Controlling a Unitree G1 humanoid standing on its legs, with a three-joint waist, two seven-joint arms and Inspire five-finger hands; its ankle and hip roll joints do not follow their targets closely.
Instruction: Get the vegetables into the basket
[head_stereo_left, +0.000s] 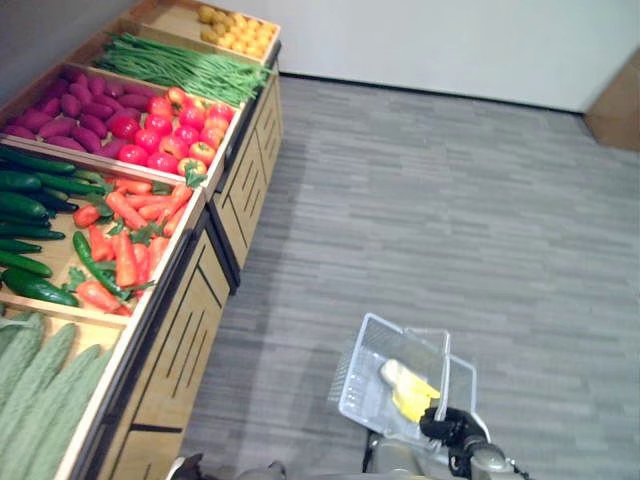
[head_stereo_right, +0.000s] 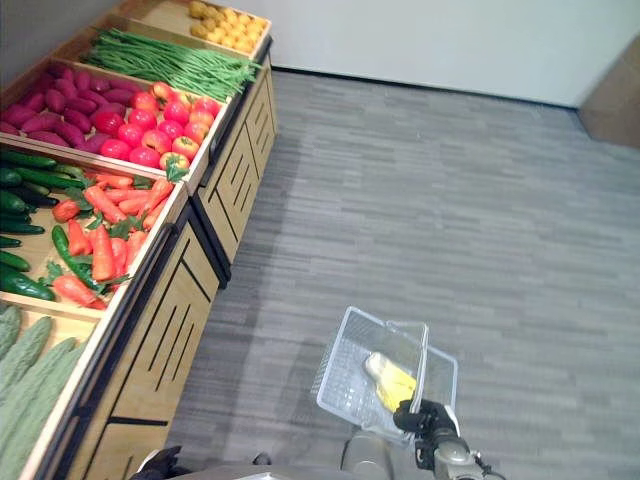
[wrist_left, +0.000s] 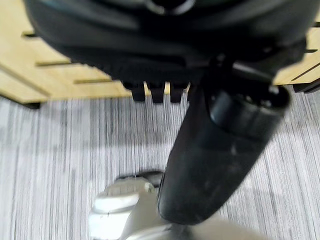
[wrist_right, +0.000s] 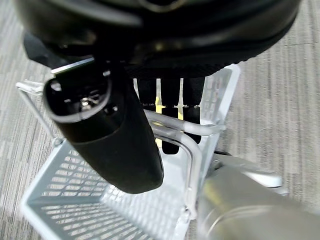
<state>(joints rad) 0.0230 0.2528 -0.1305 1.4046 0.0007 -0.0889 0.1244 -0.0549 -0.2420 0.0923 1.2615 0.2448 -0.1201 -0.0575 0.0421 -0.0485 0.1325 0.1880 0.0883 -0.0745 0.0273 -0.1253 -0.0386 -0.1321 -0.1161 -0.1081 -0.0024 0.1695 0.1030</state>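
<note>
The wooden produce stand (head_stereo_left: 210, 290) fills the frame's left side, its bins packed with vegetables. Grey floor (head_stereo_left: 450, 200) lies open across centre and right. The plastic basket (head_stereo_left: 385, 385) occupies the lower right, its handles raised over the opening.

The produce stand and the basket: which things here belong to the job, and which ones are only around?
For the job: the white plastic basket, held by its handles in the right hand; the yellow item already inside it; the carrots, cucumbers, tomatoes and green beans.

Only around: the wooden stand; the grey floor.
</note>
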